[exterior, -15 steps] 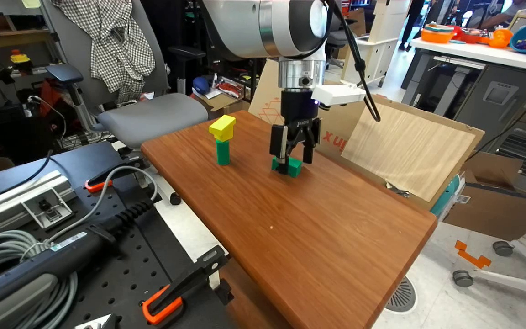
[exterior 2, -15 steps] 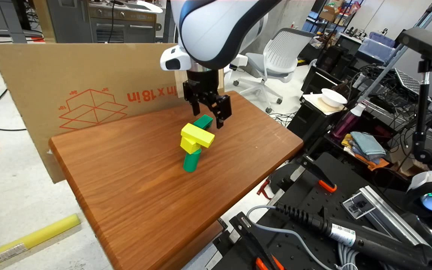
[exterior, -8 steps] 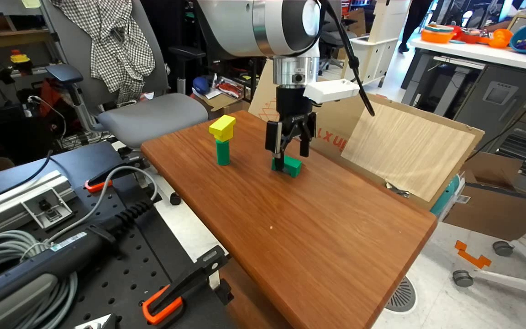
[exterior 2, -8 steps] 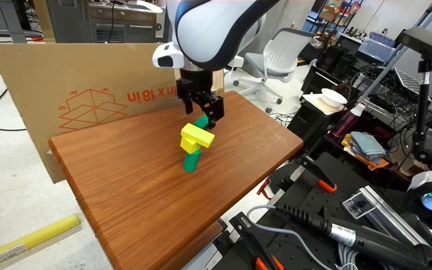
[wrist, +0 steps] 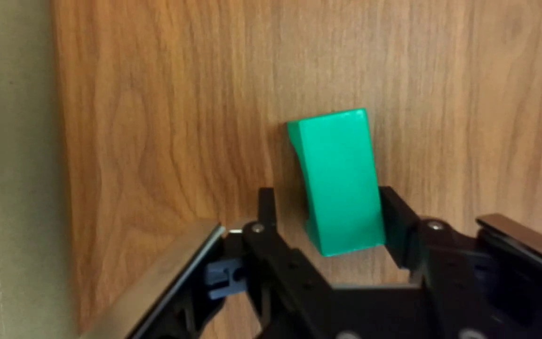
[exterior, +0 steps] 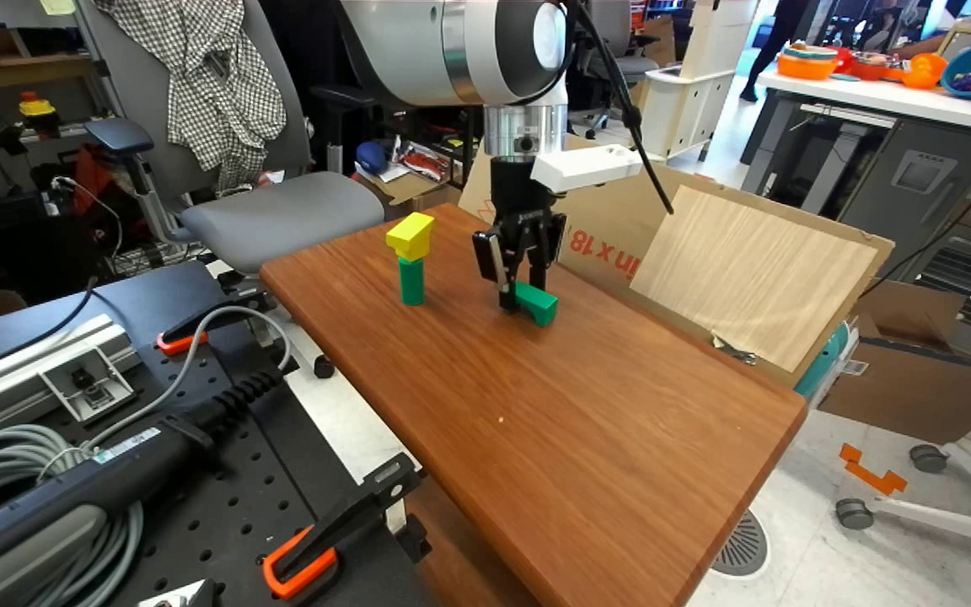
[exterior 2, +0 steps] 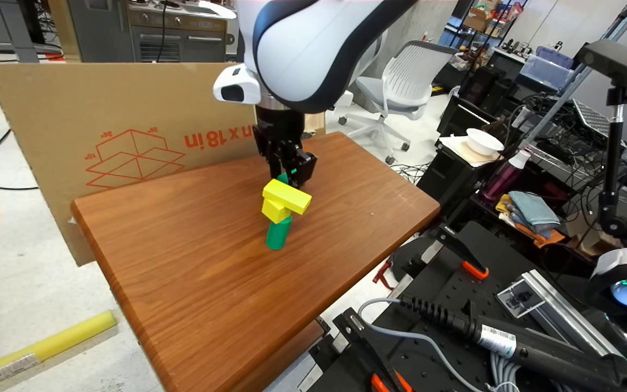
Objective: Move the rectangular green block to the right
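The green block (wrist: 341,183) lies on the wooden table, with a hollow along one long side. In the wrist view its near end stands between the fingers of my gripper (wrist: 326,195). The right finger (wrist: 395,221) appears to touch the block, while a gap separates the left finger (wrist: 267,207) from it. So the jaws are partly closed but still open. In an exterior view the gripper (exterior: 523,292) is down at one end of the block (exterior: 541,305). Elsewhere yellow pieces and the gripper (exterior 2: 285,178) hide most of the block.
A green cylinder (exterior: 411,282) stands nearby, carrying yellow blocks (exterior 2: 286,197) on top. A cardboard sheet with red print (exterior 2: 139,136) rises along one table edge. Past the opposite edge is a black perforated bench (exterior: 224,506) with clamps and cable.
My gripper has shifted toward the cylinder's side in an exterior view and come around the block's end. Its jaws have narrowed from wide open. The cylinder stack has stayed put.
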Robot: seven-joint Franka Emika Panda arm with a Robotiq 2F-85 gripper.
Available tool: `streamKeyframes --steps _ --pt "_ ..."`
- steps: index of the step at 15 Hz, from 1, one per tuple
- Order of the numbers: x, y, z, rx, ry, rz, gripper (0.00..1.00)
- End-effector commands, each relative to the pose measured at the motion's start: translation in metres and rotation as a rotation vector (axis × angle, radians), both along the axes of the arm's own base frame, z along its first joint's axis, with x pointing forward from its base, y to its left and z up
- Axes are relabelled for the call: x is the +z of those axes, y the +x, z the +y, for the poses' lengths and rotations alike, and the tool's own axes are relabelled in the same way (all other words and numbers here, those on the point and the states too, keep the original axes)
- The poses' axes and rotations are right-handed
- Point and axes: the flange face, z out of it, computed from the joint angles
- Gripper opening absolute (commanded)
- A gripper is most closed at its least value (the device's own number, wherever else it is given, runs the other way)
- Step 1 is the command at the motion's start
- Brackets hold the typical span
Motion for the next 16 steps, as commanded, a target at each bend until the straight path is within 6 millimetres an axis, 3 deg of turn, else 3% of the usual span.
streamKeyframes --steps 1,3,6,8,12,16 --pt "0.012 -0.004 -0.001 -0.034 -0.007 -0.003 0.24" --pt "0.017 -0.004 -0.002 -0.044 -0.003 -0.008 0.11" --pt "0.039 -0.005 -0.015 -0.095 -0.015 -0.019 0.09" --pt "0.056 0.0 -0.032 -0.145 -0.015 -0.025 0.09" --pt "0.083 0.018 -0.085 -0.374 -0.016 -0.047 0.09" --pt "0.082 0.031 -0.123 -0.567 -0.017 -0.024 0.09"
